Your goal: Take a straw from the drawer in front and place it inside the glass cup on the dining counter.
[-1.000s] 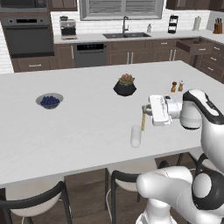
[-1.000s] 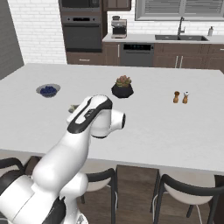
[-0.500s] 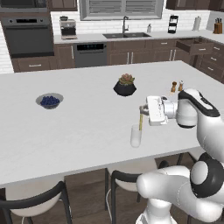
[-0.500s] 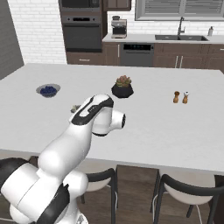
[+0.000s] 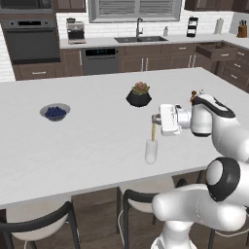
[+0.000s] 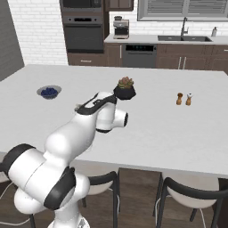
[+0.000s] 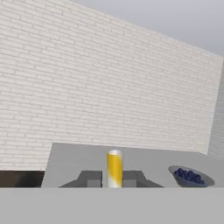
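A pale yellow straw (image 5: 153, 131) hangs upright from my gripper (image 5: 156, 118), which is shut on its upper end. Its lower tip is at the mouth of the clear glass cup (image 5: 151, 151), standing near the front edge of the white dining counter (image 5: 87, 141). In the hand view the straw (image 7: 114, 168) stands pinched between my two dark fingertips (image 7: 89, 178), with the gripper (image 7: 114, 179) level above the counter top (image 7: 70, 157). The dark brown drawer (image 5: 215, 50) is pulled open at the far right of the back cabinets. In the right base view my own arm hides the glass.
A black plant pot (image 5: 139, 95) sits behind the glass, a bowl of blue berries (image 5: 55, 112) to the left. Salt and pepper shakers (image 6: 184, 99) stand to the right. Dark chairs (image 5: 146, 199) are tucked under the counter's front edge.
My hand has shifted a little to the left with the straw, bringing it over the glass. The glass and the other things have stayed put.
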